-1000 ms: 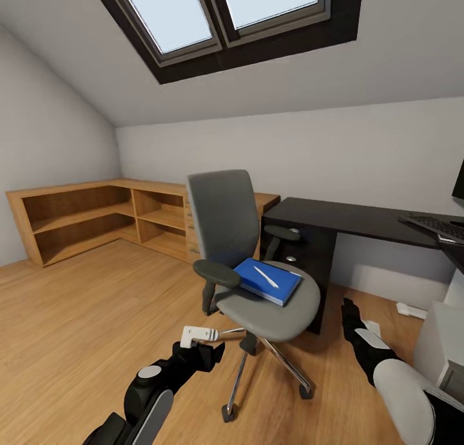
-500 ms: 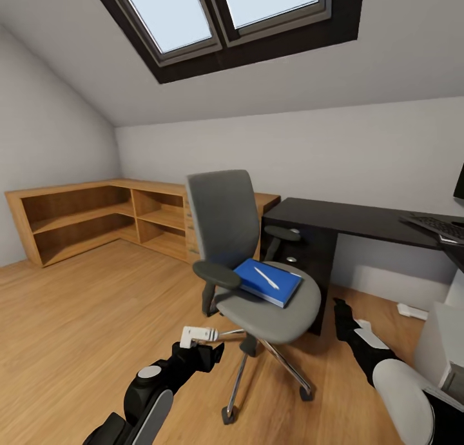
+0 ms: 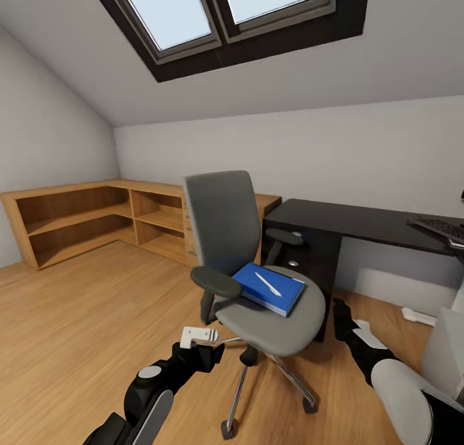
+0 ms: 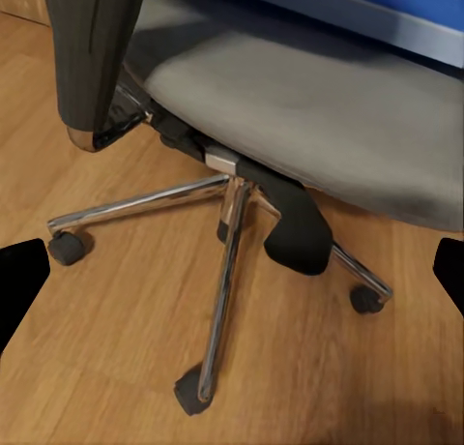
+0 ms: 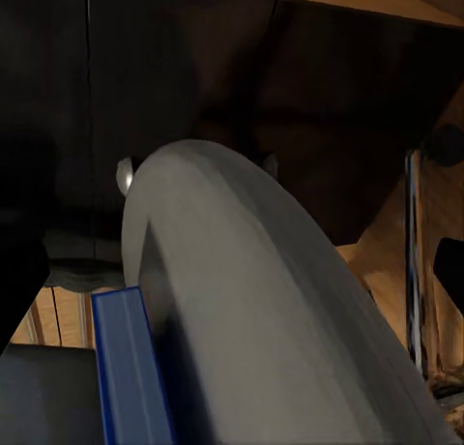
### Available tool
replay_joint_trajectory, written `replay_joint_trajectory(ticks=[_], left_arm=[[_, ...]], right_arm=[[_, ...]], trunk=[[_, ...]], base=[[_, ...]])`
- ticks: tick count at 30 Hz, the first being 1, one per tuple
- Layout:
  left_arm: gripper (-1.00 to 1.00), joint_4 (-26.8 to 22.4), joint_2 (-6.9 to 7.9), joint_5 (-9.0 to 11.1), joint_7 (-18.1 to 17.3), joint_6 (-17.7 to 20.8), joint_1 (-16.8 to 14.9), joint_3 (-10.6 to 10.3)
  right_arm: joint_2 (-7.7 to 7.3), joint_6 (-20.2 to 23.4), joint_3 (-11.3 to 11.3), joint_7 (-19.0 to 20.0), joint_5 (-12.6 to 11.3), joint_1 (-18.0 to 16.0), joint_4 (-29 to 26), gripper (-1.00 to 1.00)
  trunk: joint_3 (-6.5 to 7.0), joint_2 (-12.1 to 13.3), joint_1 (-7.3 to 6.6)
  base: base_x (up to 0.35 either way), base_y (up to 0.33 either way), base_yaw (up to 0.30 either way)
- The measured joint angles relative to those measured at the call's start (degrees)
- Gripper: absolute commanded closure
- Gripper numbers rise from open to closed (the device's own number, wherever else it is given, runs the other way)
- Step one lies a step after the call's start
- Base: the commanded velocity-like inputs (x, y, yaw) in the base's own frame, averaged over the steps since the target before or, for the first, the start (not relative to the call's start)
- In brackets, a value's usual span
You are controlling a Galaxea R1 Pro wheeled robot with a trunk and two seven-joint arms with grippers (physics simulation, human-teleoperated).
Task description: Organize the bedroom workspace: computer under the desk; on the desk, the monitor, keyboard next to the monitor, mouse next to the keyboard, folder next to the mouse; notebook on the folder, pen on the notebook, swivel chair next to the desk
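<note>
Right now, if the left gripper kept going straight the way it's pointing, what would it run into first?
Probably the swivel chair: the left wrist view looks along the fingers at the underside of its grey seat and the silver star base. Which part comes first is unclear, since depth is hard to judge.

The whole view has slid a little, so the robot's head or base has moved rather than the furniture: the chair (image 3: 254, 264) now looks slightly larger and nearer, and the wooden shelves (image 3: 96, 219) sit closer to the picture's left edge. The keyboard (image 3: 443, 229) on the black surface (image 3: 361, 220) has drifted toward the right edge. The right arm's pincer (image 3: 339, 311) has risen and come closer to the chair seat since a second ago.
</note>
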Motion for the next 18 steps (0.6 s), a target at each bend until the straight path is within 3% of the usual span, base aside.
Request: replay_joint_trajectory(ticks=[8,18], left_arm=[[-1.0,0.0,0.0,0.01,0.0,0.0,0.01,0.0],[-1.0,-0.01,0.0,0.01,0.0,0.01,0.02,0.01]], right_arm=[[0.46,-0.1,-0.03,0.01,0.07,-0.01,-0.07,-1.0],[0.57,-0.1,-0.03,0.04,0.1,-0.01,-0.07,-1.0]], trunk=[[0.0,0.0,0.01],[0.0,0.0,0.01]], base=[[0.012,0.0,0.043],[0.0,0.0,0.188]])
